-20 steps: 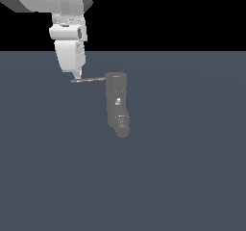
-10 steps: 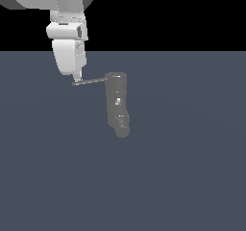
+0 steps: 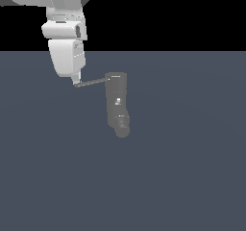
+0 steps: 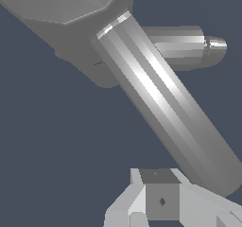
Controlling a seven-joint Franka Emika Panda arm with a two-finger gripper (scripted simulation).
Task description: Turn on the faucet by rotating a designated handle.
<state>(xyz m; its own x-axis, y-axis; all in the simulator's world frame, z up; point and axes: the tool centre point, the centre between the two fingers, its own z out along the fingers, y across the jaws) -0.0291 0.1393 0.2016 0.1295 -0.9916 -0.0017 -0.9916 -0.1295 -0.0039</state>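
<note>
1. My end effector (image 3: 75,83): white, hung from above at the free tip of the handle, seemingly touching it. In the wrist view one pale finger (image 4: 160,200) sat just beside the rod's end. Whether it was released or clenched, I could not tell; nothing showed as grasped.

2. Handle (image 3: 91,83): thin grey rod, sticking out sideways from the faucet's top toward the exterior view's left, tilted slightly down at its free end. In the wrist view it (image 4: 165,108) ran as a shiny cylinder with bright streaks along its length.

3. Faucet (image 3: 117,102): dark grey blocky column, standing on the table well away from every visible edge, rounded spout end nearest the camera, small shiny highlights on its body.

4. Table (image 3: 192,167): flat slate-blue surface, its far edge meeting black background.
</note>
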